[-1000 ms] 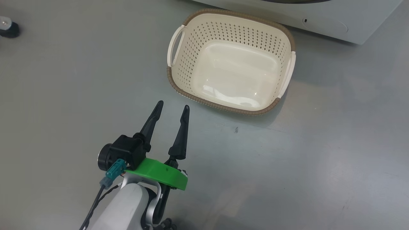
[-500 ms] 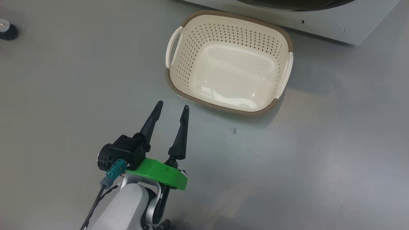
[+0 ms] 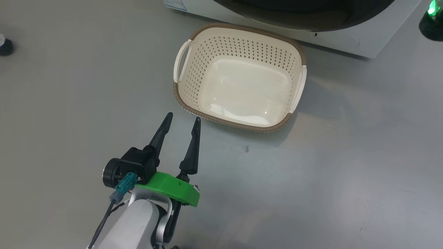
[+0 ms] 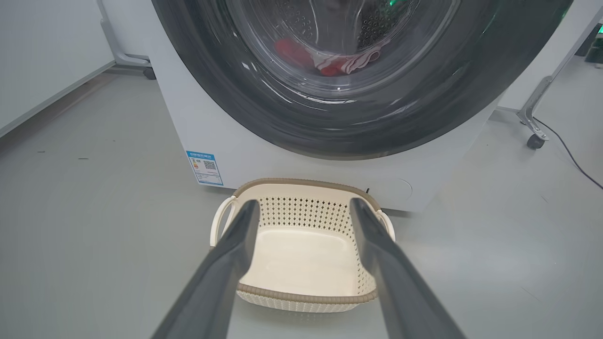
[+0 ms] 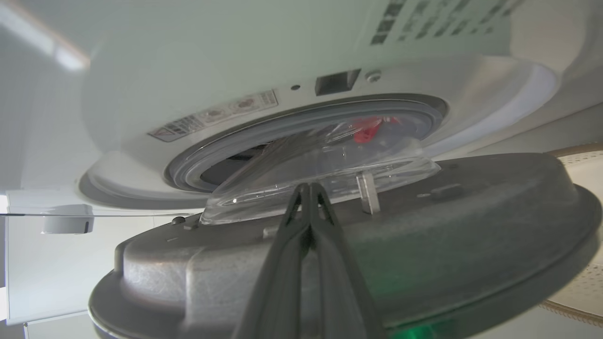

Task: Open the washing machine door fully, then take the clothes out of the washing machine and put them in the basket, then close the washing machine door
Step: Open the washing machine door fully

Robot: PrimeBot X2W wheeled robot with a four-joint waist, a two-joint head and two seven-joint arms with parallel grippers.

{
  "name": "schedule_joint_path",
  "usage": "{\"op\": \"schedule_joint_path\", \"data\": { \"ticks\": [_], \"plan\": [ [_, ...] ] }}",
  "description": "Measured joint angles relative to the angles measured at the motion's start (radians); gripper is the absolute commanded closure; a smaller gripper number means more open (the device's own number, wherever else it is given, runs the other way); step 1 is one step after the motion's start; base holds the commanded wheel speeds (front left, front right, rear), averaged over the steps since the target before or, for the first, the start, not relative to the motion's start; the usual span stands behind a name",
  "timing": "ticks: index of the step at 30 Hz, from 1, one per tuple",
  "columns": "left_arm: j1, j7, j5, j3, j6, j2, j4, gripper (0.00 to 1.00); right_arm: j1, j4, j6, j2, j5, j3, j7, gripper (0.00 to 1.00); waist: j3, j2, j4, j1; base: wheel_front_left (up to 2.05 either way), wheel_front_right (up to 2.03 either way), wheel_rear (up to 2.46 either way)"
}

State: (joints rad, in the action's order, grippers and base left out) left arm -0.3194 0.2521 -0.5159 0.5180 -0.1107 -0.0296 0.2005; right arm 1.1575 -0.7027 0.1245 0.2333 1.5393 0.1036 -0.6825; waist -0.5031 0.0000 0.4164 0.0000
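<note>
Glossy black plastic rims the washing machine door, a stiff hinged panel. It should swing as 1 piece, but its front is slick, so the matt grey inner frame beside the bulging glass looks the surer place to push. The right wrist view shows the door standing ajar, with a gap between it and the grey gasket of the washing machine.

The right gripper reaches into that gap with its 2 fingers pressed together, holding nothing. The tips lie at the foot of the glass bowl, and I cannot tell whether they touch it.

The clothes lie low in the drum, red and striped. They are soft, light and limp, best pinched at a raised fold.

The basket sits empty on the floor, just near of the machine. The left gripper hangs high over the floor, near and left of the basket. Its fingers are spread wide and point far toward the machine, with the forearm slanting up behind.
</note>
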Motion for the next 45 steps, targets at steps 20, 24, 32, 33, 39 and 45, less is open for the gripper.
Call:
{"op": "schedule_joint_path", "data": {
  "ticks": [20,24,32,33,39,45],
  "plan": [
    [0.002,0.0,0.0,-0.001,0.0,0.0,0.016,0.0,-0.061,-0.018,0.001,-0.013,0.008,-0.001,-0.026,1.0,0.06,0.0,-0.027,-0.0001,0.0,0.0,0.0],
    [0.002,0.0,0.002,-0.003,-0.001,0.0,0.016,0.0,-0.063,-0.018,0.001,-0.013,0.009,-0.002,-0.028,1.0,0.062,0.0,-0.026,-0.0001,0.0,0.0,0.0],
    [0.003,0.0,0.007,-0.003,-0.003,0.0,0.018,0.0,-0.084,-0.016,0.0,-0.015,0.009,-0.009,-0.047,1.0,0.064,0.0,-0.026,-0.0001,0.0,0.0,0.0],
    [0.003,0.0,0.008,-0.003,-0.003,0.0,0.019,0.0,-0.087,-0.016,0.0,-0.015,0.009,-0.009,-0.047,1.0,0.066,0.0,-0.026,-0.0001,0.0,0.0,0.0],
    [0.003,0.0,0.01,-0.003,-0.003,0.0,0.02,0.0,-0.098,-0.014,-0.002,-0.015,0.008,-0.012,-0.047,1.0,0.074,0.0,-0.028,-0.0001,0.0,0.0,0.0],
    [0.004,0.0,0.015,-0.007,-0.003,0.0,0.024,0.0,-0.107,0.008,-0.073,-0.003,-0.042,-0.02,0.015,1.0,0.087,0.0,-0.032,-0.0001,0.0,0.0,0.0]
  ]
}}
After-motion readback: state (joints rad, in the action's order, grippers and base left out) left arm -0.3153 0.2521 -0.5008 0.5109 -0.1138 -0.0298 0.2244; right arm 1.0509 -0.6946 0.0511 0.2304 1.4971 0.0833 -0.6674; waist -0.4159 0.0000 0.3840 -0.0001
